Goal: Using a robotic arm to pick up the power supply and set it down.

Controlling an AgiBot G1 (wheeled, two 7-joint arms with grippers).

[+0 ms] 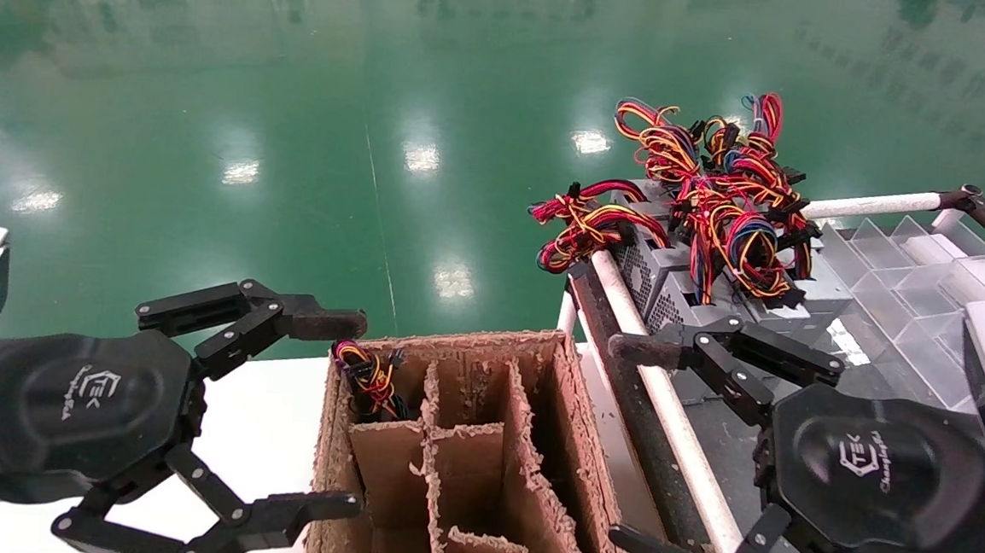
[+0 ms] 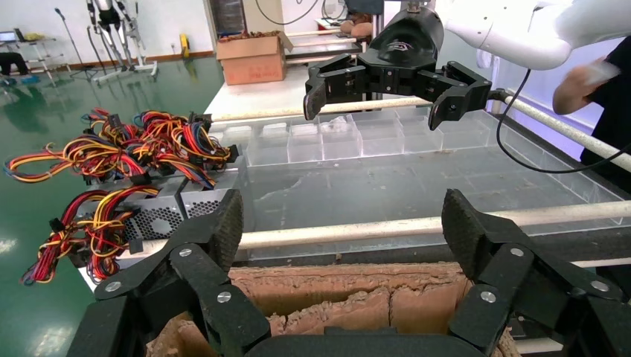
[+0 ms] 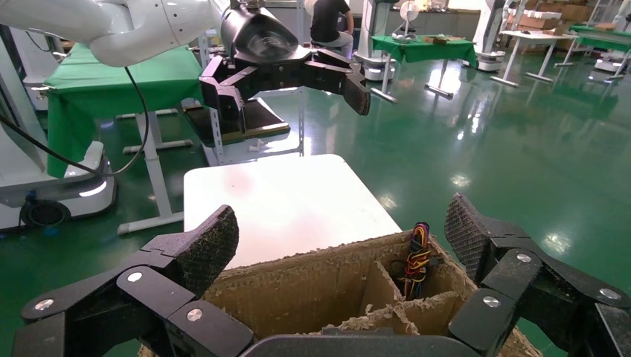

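Head view: power supplies (image 1: 680,279) lie heaped on the right-hand bench (image 1: 787,500), just ahead of the empty, spread right tool (image 1: 632,443); left tool (image 1: 339,412), also spread, hangs farther off.

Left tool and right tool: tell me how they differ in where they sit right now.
The left tool hangs over the white table, beside the cardboard divider box; the right tool hangs over the white rail of the cart, near the power supplies. Both are open, empty, and face the box.
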